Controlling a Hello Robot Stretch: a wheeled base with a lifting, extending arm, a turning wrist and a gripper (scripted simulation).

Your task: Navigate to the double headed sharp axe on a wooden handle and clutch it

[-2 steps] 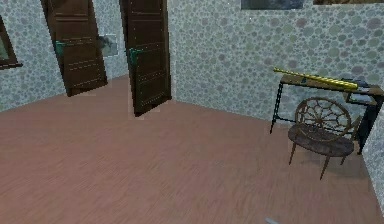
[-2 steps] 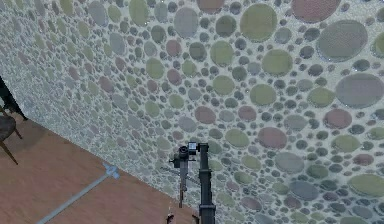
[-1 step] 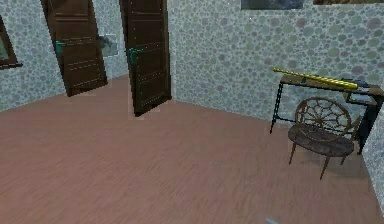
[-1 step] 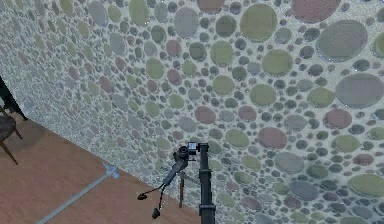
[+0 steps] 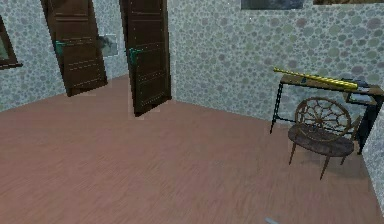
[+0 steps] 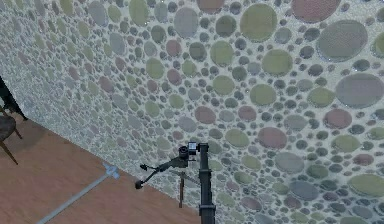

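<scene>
- Axe is more than this size allows one to call it: a long yellow thing [image 5: 316, 80] lies flat along the top of a dark table [image 5: 275, 108] at the forward view's right, against the pebbled wall [image 5: 225, 60].
- Its near end juts a little past the table's left edge; the far end runs toward the picture's right edge.
- A wooden chair [image 5: 320, 132] with a wheel-shaped back stands on the floor just in front of the table, below the yellow thing.
- Two dark wooden doors stand across the room in the forward view: one door [image 5: 76, 45] at the upper left, a second door [image 5: 147, 52] near the middle, turned out from the wall's corner.
- Reddish plank floor [image 5: 130, 160] stretches between the robot and the table, with a long pale blue-grey thing lying on it.
- In the arm side view the arm [image 6: 205, 195] rises from the bottom edge, close to the same pebbled wall.
- The gripper [image 6: 146, 180] points toward that view's left, low over the floor, well apart from the table and the yellow thing.
- Whether its fingers stand apart or together cannot be told.
- It holds nothing: bare floor and wall lie behind its far end.
- A dark chair leg [image 6: 8, 128] shows at the arm side view's left edge.
</scene>
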